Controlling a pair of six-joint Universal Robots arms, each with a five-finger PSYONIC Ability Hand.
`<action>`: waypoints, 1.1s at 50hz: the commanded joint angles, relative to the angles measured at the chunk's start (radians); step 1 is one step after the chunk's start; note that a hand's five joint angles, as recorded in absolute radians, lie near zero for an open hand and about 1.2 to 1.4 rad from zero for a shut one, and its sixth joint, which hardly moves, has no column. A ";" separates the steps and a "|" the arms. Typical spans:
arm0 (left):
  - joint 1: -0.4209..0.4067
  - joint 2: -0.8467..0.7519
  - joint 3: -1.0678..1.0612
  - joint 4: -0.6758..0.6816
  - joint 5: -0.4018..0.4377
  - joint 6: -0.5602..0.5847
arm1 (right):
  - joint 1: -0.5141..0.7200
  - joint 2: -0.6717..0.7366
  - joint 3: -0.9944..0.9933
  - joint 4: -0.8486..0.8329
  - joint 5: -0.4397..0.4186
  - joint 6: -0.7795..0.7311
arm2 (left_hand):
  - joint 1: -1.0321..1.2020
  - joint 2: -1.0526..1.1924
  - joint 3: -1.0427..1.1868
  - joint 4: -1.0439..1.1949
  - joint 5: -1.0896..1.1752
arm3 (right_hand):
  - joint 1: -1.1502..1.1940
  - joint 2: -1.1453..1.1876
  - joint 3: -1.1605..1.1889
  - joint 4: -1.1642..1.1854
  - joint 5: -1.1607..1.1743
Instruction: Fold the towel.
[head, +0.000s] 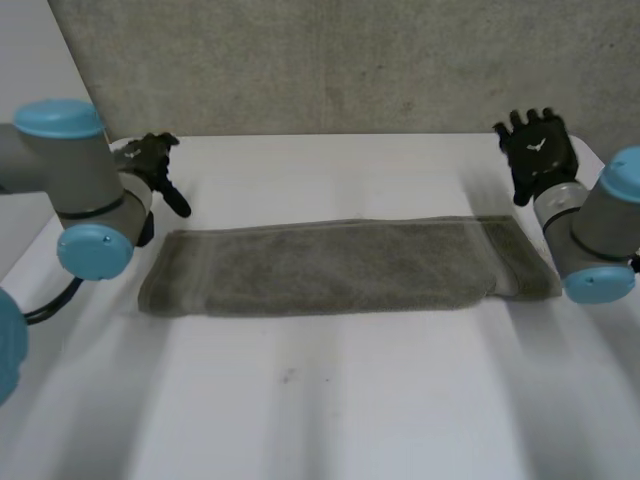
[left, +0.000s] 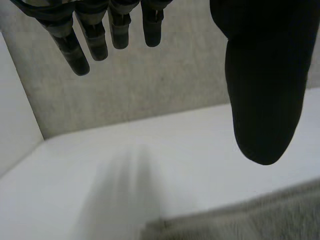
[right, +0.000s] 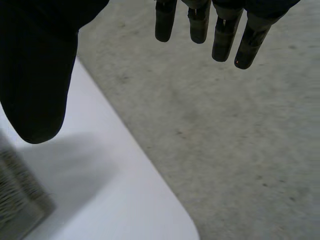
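**Both hands clear of the towel: the trouble lies in the pick-up**

The white table (head: 330, 400) carries the grey towel (head: 340, 268) across its middle as a long, flat strip. It already looks doubled, with a layer edge showing near its right end.

The left arm (head: 75, 190) and right arm (head: 590, 240) flank the strip. The left hand (head: 155, 165) hangs just beyond the towel's left end, the right hand (head: 538, 150) just beyond its right end. Each hand's fingers are straight and relaxed, grasping nothing, and neither touches the cloth.

In my judgement, the next fold would bring one end over to the other, and the main hazard is a pinch that takes only the top layer. The strip would then peel open instead of folding. A second risk is uneven lifting: if one corner of an end is caught and the other is not, the cloth would twist and land askew. The right end also lies near the table's rounded corner, so a dragging grasp there could pull it over the rim.
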 joint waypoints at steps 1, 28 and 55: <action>0.014 0.190 -0.177 0.004 0.000 0.000 | -0.011 -0.195 0.130 0.050 0.051 0.085 | -0.002 0.001 0.002 -0.001 -0.032 | -0.014 0.001 -0.001 -0.008 -0.051; 0.014 0.589 -0.902 0.236 0.092 0.005 | -0.160 -0.362 0.477 0.376 -0.093 0.152 | -0.002 0.001 0.002 -0.001 -0.032 | 0.402 0.416 0.415 0.408 0.365; 0.018 0.588 -0.928 0.260 0.094 0.004 | -0.263 -0.238 0.443 0.179 -0.130 0.175 | -0.002 0.001 0.002 -0.001 -0.032 | 1.208 1.223 1.221 1.214 1.171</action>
